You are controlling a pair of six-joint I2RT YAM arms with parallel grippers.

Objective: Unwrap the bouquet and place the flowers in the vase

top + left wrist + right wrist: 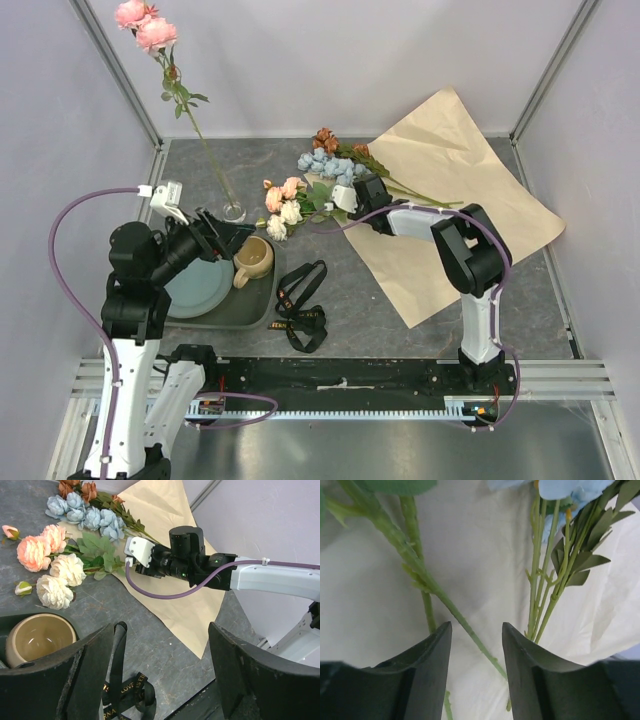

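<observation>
The flowers point(290, 200), pink, cream and blue, are spread over the left edge of the paper point(460, 200), with stems under the right hand point(476, 630), parted around a green stem point(462, 621). Left of the paper, the left hand point(161, 627) is held open beside the vase point(230, 203).

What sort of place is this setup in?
Most likely a lab robot cell, not a home or shop: plain white panel walls in metal framing enclose a grey table, with an aluminium rail along its near edge.
</observation>
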